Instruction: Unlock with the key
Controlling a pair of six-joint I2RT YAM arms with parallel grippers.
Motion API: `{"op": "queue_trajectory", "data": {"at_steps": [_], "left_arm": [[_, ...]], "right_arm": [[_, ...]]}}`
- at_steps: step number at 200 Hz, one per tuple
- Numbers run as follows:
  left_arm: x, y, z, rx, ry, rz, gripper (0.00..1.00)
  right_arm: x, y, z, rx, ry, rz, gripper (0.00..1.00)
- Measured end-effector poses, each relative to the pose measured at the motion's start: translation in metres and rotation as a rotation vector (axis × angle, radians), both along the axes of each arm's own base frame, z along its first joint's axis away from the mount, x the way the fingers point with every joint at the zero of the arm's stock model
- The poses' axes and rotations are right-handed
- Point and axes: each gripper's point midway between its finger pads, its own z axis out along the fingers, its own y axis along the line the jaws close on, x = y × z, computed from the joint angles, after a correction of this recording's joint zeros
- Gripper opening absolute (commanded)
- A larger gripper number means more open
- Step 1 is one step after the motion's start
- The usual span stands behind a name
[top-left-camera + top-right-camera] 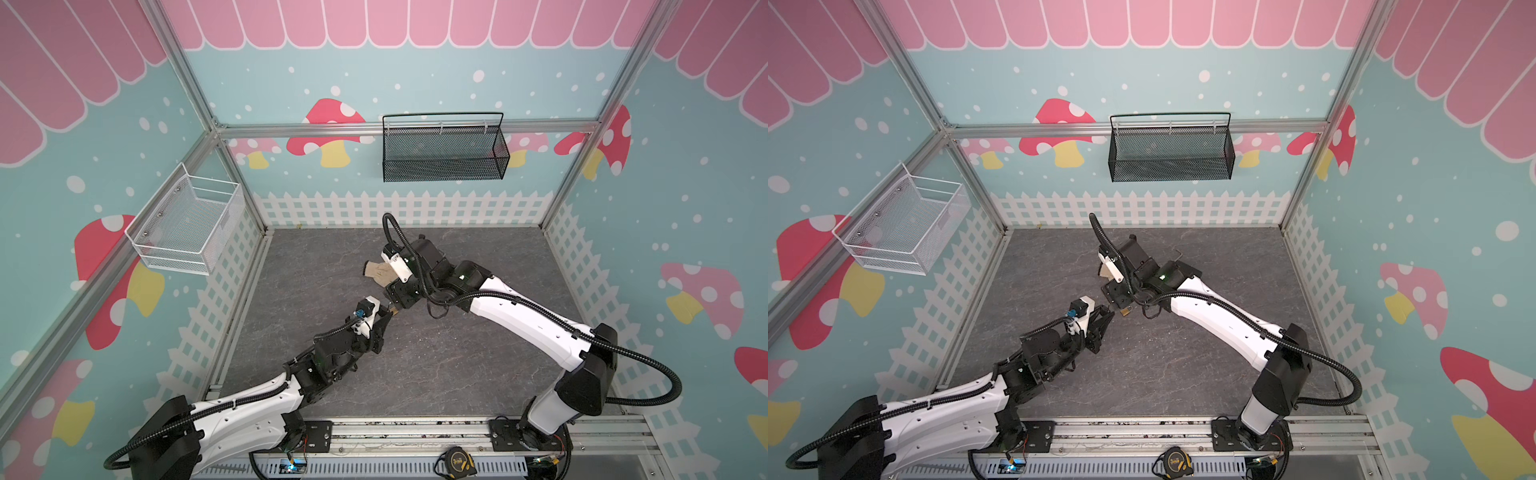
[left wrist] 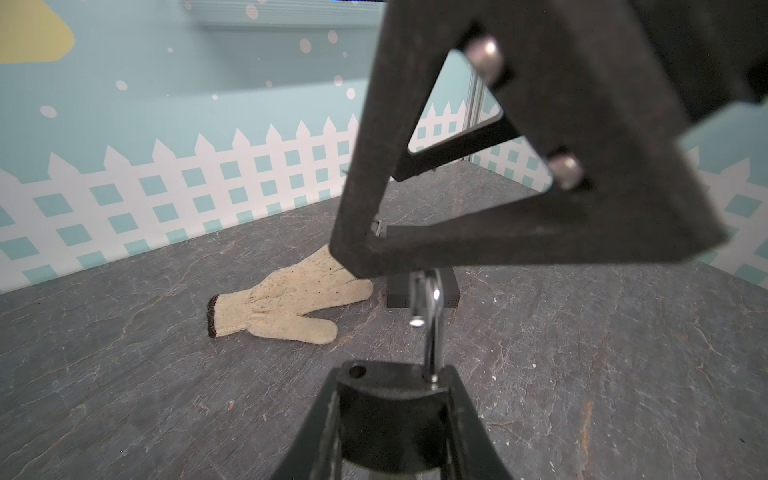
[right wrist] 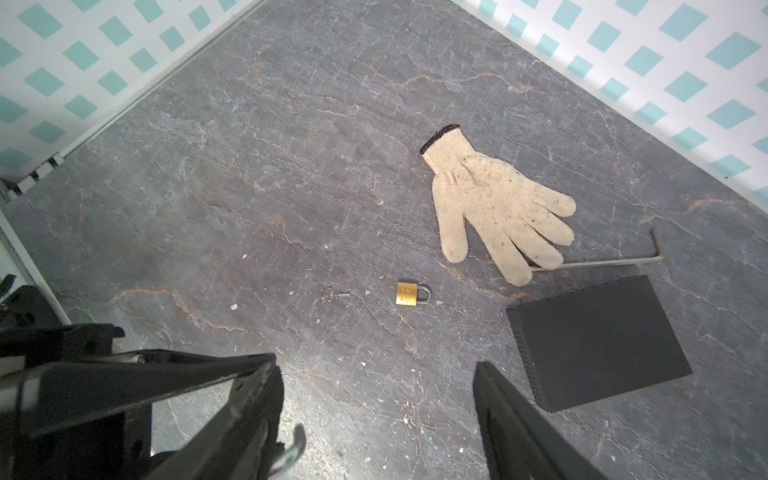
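My left gripper (image 2: 392, 415) is shut on a dark padlock body (image 2: 390, 424). Its silver shackle (image 2: 431, 332) stands up with one leg out of its hole. In both top views this gripper (image 1: 386, 318) (image 1: 1106, 313) sits mid-floor, tip to tip with my right gripper (image 1: 392, 299) (image 1: 1113, 297). The right gripper (image 3: 374, 374) hangs open just above, holding nothing. A small brass padlock (image 3: 409, 294) (image 1: 1126, 311) lies shut on the floor, and a small key (image 3: 332, 295) lies loose beside it. The arms hide the key in both top views.
A cream work glove (image 3: 494, 208) (image 1: 378, 270) (image 2: 291, 299), a hex key (image 3: 602, 259) and a flat black box (image 3: 594, 340) lie beyond the padlock. A white wire basket (image 1: 187, 220) and a black mesh basket (image 1: 444, 149) hang on the walls. A tape measure (image 1: 457, 459) sits at the front rail.
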Motion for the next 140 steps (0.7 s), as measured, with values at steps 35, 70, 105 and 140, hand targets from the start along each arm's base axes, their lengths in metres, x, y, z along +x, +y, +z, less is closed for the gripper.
{"op": "queue_trajectory", "data": {"at_steps": [35, 70, 105, 140], "left_arm": [[0.0, 0.0, -0.002, 0.014, -0.008, -0.002, 0.0], [0.0, 0.0, 0.002, 0.003, -0.021, -0.002, 0.0], [0.002, -0.002, -0.002, 0.008, -0.012, -0.003, 0.0], [0.002, -0.003, -0.006, 0.002, 0.029, 0.002, 0.0]], "right_arm": [[-0.001, -0.007, -0.005, -0.047, -0.001, 0.004, 0.76], [-0.006, -0.012, -0.011, -0.078, 0.016, 0.014, 0.76], [-0.01, -0.025, -0.014, -0.099, 0.013, -0.011, 0.77], [-0.01, -0.047, -0.012, -0.086, 0.003, -0.062, 0.78]]}}
